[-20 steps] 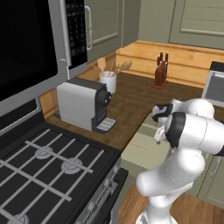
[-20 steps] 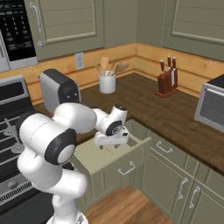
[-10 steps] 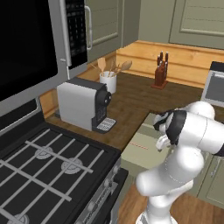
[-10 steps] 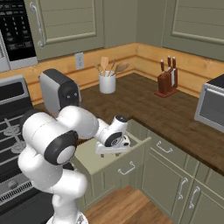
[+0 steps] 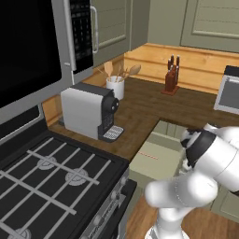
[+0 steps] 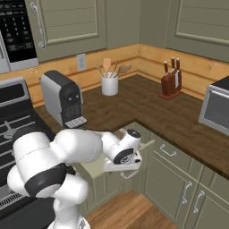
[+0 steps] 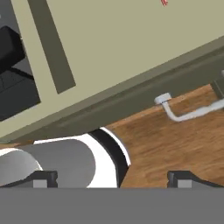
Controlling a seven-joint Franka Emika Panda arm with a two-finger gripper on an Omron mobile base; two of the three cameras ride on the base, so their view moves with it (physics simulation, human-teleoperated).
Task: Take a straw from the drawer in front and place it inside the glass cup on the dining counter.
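The drawer (image 5: 156,158) stands pulled out from under the dark wood worktop (image 5: 154,105), its pale beige floor showing. In the left base view the straw (image 5: 148,155) lies flat on that floor as a thin pinkish-red line, at about 3 o'clock from the stove (image 5: 46,182) and 5 o'clock from the coffee machine (image 5: 88,111).

In the hand view the gripper (image 7: 113,178) has its two dark fingertips (image 7: 43,178) spread wide apart with nothing between them. From there, one end of the straw (image 7: 164,2) peeks in at 12 o'clock on the beige floor, and the drawer's silver handle (image 7: 190,111) sits at 2 o'clock over the wood floor (image 7: 175,144).

In the right base view the hand (image 6: 123,154) hangs over the drawer's front edge, at 6 o'clock from the utensil crock (image 6: 109,83).
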